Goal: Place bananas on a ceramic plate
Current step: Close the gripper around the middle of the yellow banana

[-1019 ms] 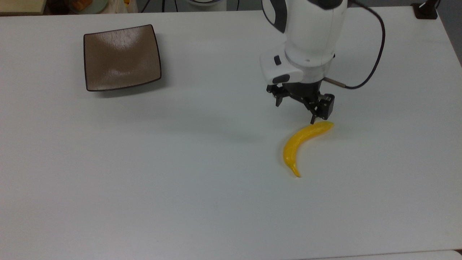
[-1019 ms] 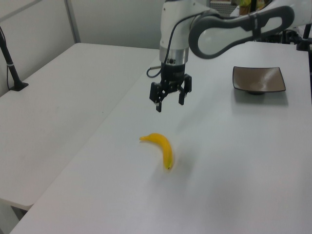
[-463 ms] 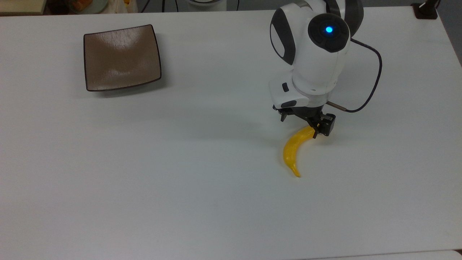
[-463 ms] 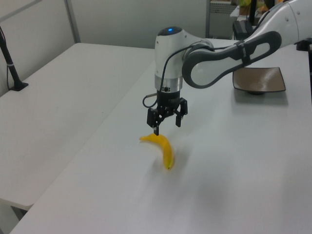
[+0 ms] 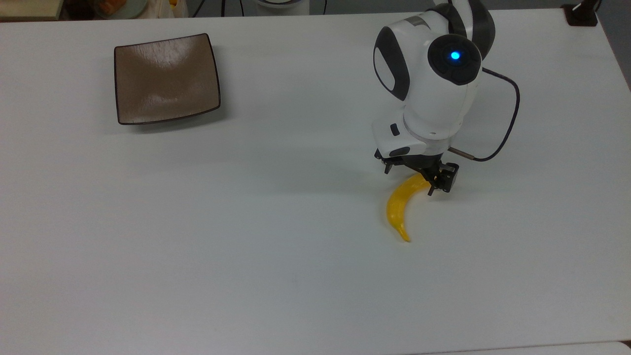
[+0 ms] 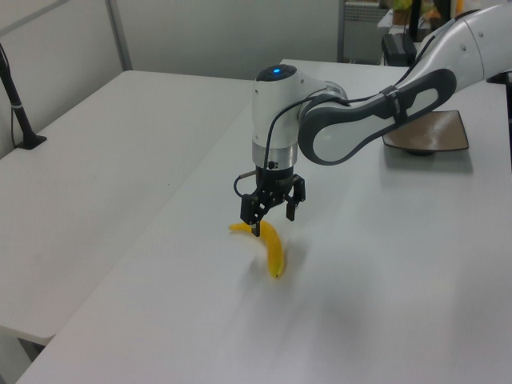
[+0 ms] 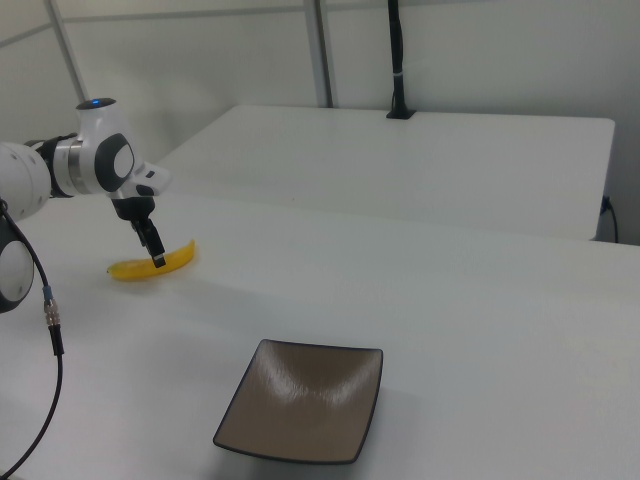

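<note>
The yellow banana (image 5: 400, 208) lies on the white table (image 5: 276, 231) towards the top view's right, stem tip pointing at the near edge. My gripper (image 5: 410, 179) is open and low over the banana's middle, one finger on each side of it. In the left view the gripper (image 6: 273, 222) hangs just above the banana. The right view has the gripper (image 7: 153, 251) over the banana (image 7: 148, 267) at far left. The square brown ceramic plate (image 5: 166, 78) sits bare at the top view's upper left, far from the gripper; the arm covers part of the plate (image 6: 445, 133) in the left view.
A black cable (image 5: 508, 129) loops off the wrist on the top view's right. A black post base (image 5: 581, 14) stands at the table's far right corner. A second white table (image 6: 88, 168) adjoins on the left view's left, with a black post (image 6: 19, 112) on it.
The arm has come down and forward over the banana, so the open fingers went from hanging above its thick end to hanging low over its middle. Banana and plate have not moved.
</note>
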`<state>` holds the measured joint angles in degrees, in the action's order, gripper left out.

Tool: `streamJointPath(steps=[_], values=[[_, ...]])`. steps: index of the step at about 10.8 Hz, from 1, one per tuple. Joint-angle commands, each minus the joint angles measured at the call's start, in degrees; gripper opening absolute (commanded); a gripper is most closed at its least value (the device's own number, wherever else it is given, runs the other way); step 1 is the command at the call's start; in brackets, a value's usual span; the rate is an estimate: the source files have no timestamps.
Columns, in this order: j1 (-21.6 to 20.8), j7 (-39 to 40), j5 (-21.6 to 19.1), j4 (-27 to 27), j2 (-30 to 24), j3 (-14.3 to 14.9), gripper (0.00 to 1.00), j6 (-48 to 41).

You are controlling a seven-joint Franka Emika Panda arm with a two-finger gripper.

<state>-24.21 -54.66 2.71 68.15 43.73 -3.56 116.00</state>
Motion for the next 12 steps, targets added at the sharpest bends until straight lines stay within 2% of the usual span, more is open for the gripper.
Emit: streamJointPath(steps=[1, 5, 7, 12], values=[[-0.05, -1.32, 2.21, 1.45, 0.30, -0.48, 1.00, 2.47], [0.04, -1.24, 2.22, 2.95, 0.66, -0.48, 0.94, 4.41], [0.04, -1.15, 2.30, 2.95, 0.66, -0.48, 0.87, 5.03], [0.04, -0.62, 2.83, 3.04, 0.66, -0.48, 0.53, 5.12]])
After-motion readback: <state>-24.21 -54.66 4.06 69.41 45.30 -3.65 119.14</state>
